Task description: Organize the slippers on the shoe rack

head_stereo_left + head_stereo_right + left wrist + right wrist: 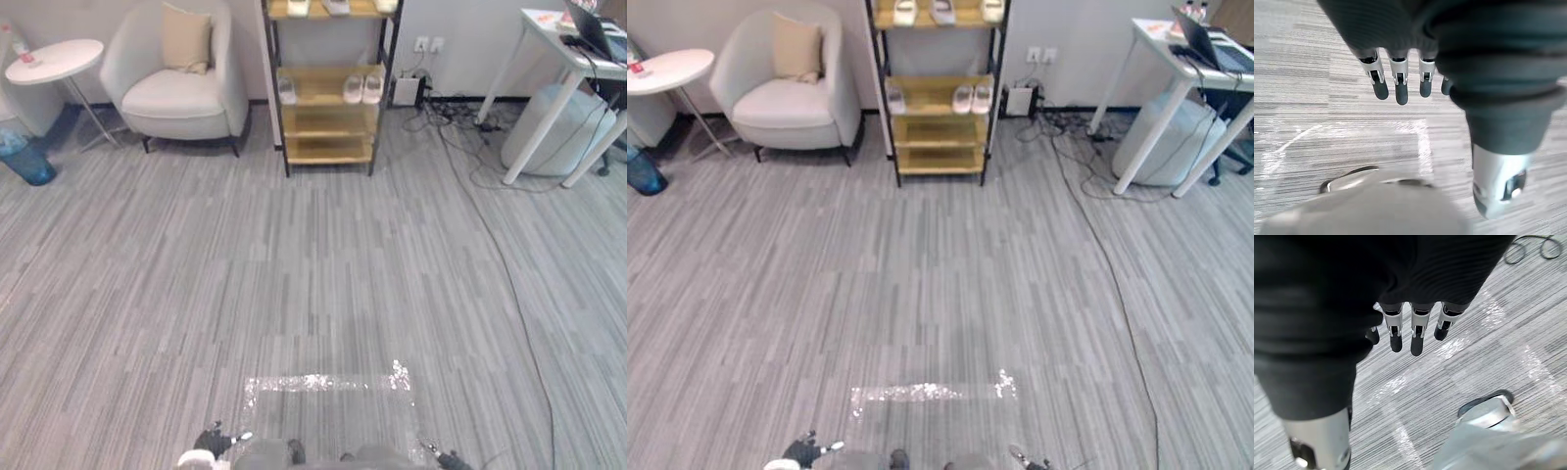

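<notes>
So both my hands are just hanging down by my sides over the grey striped floor [294, 255]. Left robot hand [1400, 88]: fingers straight and relaxed, nothing in it. Right robot hand [1418, 335]: same deal, fingers loose, holding nothing.

The shoe rack [328, 117] is well away from me, up against the far wall, dark frame with wooden shelves. There are pale slippers [942, 12] sitting on the top shelf. One shelf down there's a lone slipper [287, 90] toward the left end and a pair [362, 88] side by side toward the right end.

Just to the left of the rack is a white armchair [176, 98] with a beige cushion [186, 39] on it. Off to the right is a white desk [573, 59] with a laptop [598, 29] on top.
</notes>
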### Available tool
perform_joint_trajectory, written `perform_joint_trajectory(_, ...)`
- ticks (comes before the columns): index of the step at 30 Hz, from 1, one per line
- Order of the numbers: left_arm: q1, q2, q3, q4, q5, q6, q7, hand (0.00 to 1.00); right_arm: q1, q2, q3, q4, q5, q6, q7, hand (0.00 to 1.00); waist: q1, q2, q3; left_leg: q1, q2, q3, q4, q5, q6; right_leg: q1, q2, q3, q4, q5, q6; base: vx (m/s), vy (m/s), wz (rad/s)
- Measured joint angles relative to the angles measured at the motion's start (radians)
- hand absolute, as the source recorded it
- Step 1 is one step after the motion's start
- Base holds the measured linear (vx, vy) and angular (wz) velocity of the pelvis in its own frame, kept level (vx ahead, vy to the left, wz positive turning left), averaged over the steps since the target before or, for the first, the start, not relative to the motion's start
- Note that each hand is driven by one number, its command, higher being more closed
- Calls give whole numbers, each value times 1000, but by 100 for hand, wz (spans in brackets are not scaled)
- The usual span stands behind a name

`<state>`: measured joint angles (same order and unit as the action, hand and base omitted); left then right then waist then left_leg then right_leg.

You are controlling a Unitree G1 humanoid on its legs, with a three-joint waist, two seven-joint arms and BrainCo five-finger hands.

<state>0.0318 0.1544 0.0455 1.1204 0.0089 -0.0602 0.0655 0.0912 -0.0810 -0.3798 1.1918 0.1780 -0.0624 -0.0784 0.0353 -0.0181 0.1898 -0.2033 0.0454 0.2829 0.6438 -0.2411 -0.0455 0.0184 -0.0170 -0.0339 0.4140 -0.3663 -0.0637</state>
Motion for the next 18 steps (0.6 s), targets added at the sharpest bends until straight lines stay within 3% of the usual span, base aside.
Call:
perform_joint_trajectory(3,0,-10,6,-2,-11,0,9,0,-19,-7,2,-4,-1,4,-3,0,2,16,3,-32,-7,38,-212,32,15,30,-12,15,-28,-32,-7,157,106,2)
perform_joint_trajectory(5,7,-26,10,-2,-11,0,14,0,-53,-25,9,-3,-3,3,-3,0,26,39,-8,-74,-20,31,-331,183,14,50,-11,91,-115,-34,-6,264,212,-37)
perform_joint_trajectory(7,1,-27,11,4,-10,-1,14,0,-72,-34,9,-1,-4,2,-2,0,24,43,-14,-111,-39,15,-287,142,47,51,-12,142,-159,-33,-5,344,248,-23)
perform_joint_trajectory(8,-1,-28,14,20,-10,0,14,0,-74,-40,7,2,-5,3,-3,0,24,50,-21,-107,-60,24,-284,107,117,51,-27,167,-158,-26,7,516,298,-22)
perform_joint_trajectory(10,-2,-22,17,23,-9,1,17,0,-77,-35,-8,-3,-14,1,1,0,29,32,-26,-72,-100,66,-315,85,146,-3,-55,220,-22,-30,68,547,290,-20)
perform_joint_trajectory(11,-2,-18,13,24,-7,1,17,0,-73,-37,-14,3,-17,2,1,0,20,22,-29,-8,-138,66,-360,60,157,-80,-62,244,220,-5,240,361,196,-2)
perform_joint_trajectory(12,-3,-18,13,24,-7,1,17,0,-73,-37,-14,3,-18,3,1,0,19,21,-29,0,-140,65,-363,57,156,-87,-61,244,246,1,256,455,211,0)
perform_joint_trajectory(13,-5,-14,10,27,-6,1,17,0,-67,-32,-15,4,-21,3,2,0,16,16,-26,54,-152,60,-384,44,151,-143,-56,240,411,46,339,356,113,7)
perform_joint_trajectory(14,-7,-10,-8,30,-9,6,17,0,-55,-27,-15,0,-23,2,2,0,2,15,-27,130,-162,34,-416,33,142,-195,-60,188,598,63,332,432,130,13)
perform_joint_trajectory(15,-12,-9,-20,30,-10,7,18,0,-50,-26,-12,-1,-23,2,1,0,-4,16,-26,169,-165,23,-437,33,142,-221,-71,146,658,65,311,400,96,21)
perform_joint_trajectory(17,-48,-11,-57,31,-12,8,19,0,-56,-28,-7,-2,-23,2,-1,0,-11,31,-12,305,-159,-6,-534,34,141,-317,-99,15,696,26,184,366,65,16)
perform_joint_trajectory(18,-50,-12,-66,32,-13,8,19,0,-58,-28,-7,-4,-23,2,-1,0,-15,33,-9,328,-158,-12,-547,32,138,-334,-104,-7,661,15,167,408,8,22)
